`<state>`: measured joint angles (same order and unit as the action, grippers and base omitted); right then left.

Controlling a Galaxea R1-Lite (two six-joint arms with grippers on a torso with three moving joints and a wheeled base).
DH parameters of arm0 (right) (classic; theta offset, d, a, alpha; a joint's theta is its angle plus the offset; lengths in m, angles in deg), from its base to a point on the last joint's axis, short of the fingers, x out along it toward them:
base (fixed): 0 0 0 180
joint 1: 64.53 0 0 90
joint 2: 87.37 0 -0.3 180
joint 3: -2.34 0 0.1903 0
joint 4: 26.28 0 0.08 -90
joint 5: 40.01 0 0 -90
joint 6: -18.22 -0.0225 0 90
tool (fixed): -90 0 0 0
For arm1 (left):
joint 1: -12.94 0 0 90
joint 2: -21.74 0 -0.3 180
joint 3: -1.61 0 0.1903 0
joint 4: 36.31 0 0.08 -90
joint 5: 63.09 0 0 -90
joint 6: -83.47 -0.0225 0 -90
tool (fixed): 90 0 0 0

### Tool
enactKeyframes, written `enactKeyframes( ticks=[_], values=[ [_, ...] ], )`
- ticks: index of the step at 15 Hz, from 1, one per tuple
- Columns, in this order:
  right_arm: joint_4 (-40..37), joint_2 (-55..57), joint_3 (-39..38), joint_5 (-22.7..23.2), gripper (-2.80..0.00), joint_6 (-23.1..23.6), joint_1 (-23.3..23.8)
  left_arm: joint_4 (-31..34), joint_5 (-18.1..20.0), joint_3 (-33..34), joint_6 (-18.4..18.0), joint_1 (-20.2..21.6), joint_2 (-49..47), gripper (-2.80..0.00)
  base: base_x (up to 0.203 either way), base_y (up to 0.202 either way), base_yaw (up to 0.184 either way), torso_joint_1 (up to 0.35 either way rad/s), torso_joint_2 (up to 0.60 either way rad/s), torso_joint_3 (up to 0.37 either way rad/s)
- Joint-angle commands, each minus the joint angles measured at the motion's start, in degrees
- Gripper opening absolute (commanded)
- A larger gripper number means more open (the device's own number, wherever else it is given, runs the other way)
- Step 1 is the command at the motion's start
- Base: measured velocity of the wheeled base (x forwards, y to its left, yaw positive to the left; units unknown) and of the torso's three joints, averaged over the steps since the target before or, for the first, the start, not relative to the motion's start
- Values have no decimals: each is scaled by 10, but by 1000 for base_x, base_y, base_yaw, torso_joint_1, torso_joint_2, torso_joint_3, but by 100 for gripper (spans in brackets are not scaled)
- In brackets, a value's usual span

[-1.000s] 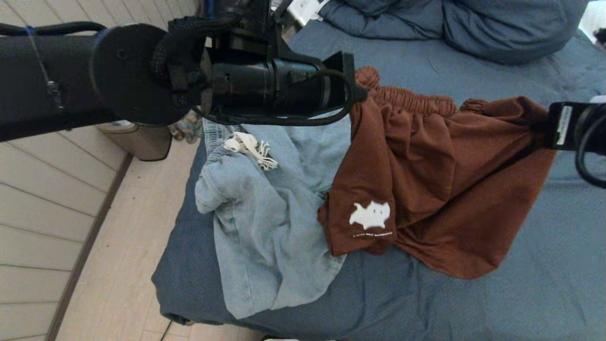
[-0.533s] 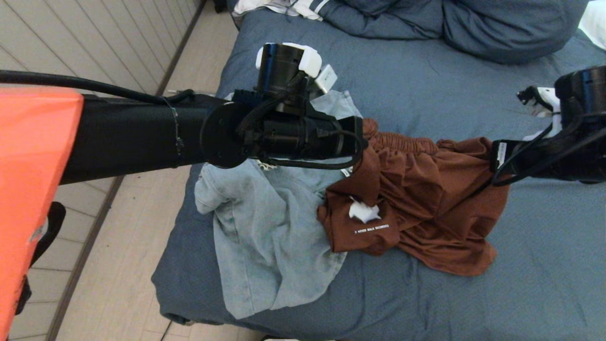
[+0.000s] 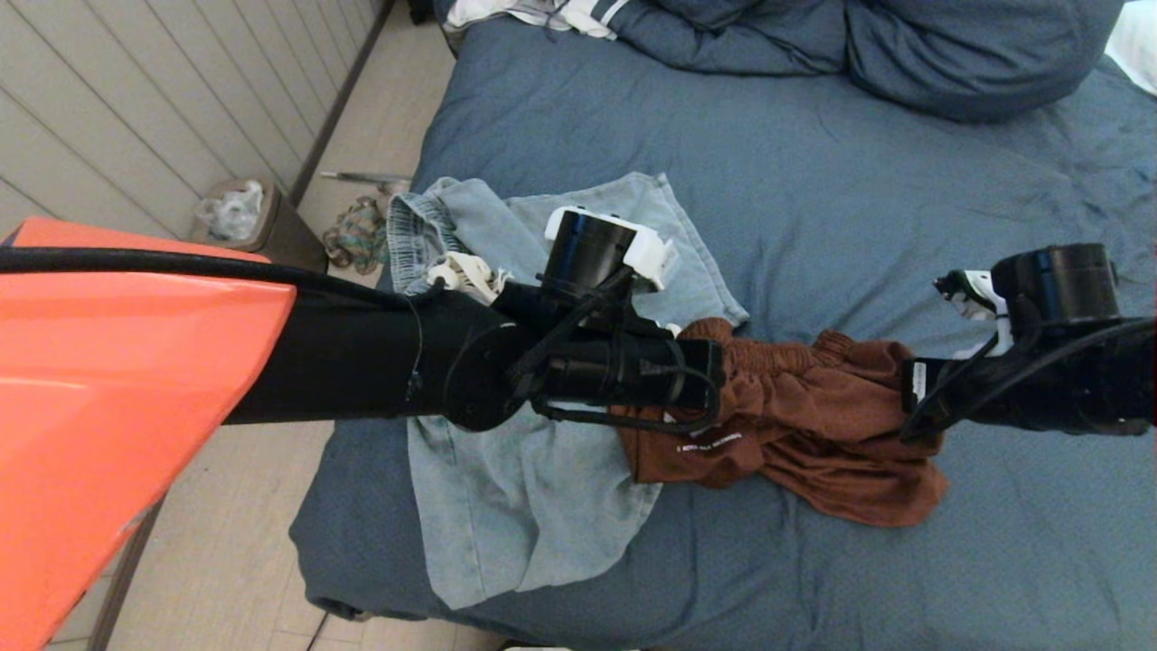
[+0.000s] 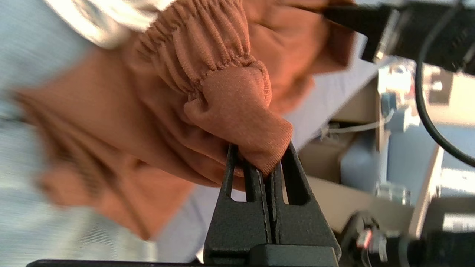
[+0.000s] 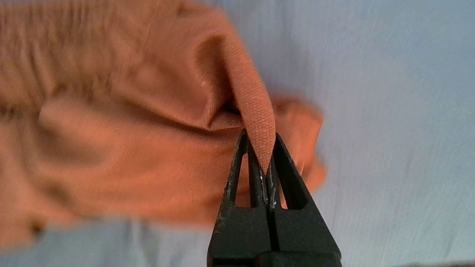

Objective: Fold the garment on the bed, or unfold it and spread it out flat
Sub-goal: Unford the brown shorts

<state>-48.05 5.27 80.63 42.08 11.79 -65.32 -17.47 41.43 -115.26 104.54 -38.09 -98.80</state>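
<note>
You have lowered both arms, and the brown shorts (image 3: 813, 425), hanging stretched a second ago, now sag crumpled onto the bed (image 3: 859, 208). Your left gripper (image 4: 259, 167) stays clamped by a waistband end, your right gripper on the plain cloth. Light-blue jeans (image 3: 515, 488) lie beside them.

Two garments (image 3: 795, 434), one bed (image 3: 813, 181)

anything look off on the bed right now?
Nothing damaged. The brown shorts are bunched, not flat, pinched near the waistband by the left gripper and on the plain cloth by the right gripper. They overlap the crumpled blue jeans, which reach the edge of the bed.
</note>
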Motion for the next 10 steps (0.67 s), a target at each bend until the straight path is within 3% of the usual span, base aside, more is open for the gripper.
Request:
enactKeyframes(
  ticks=[1, 2, 6, 10],
  values=[
    [0, -38, -43, 17, -280, 1, -2, -28, -1, 41, 1, -24, 22, -280, 0, 0, 0, 0, 0, 0],
    [1, -51, -60, 23, 0, 2, -4, -32, -2, 51, 2, -31, 29, -280, 0, 0, 0, 0, 0, 0],
    [2, -109, -117, 55, 0, 39, -11, -34, -1, 89, 4, -40, 51, -280, 0, 0, 0, 0, 0, 0],
    [1, -180, -107, 150, 0, 79, 20, -57, -1, 129, 4, -51, 59, -280, 0, 0, 0, 0, 0, 0]
  ],
)
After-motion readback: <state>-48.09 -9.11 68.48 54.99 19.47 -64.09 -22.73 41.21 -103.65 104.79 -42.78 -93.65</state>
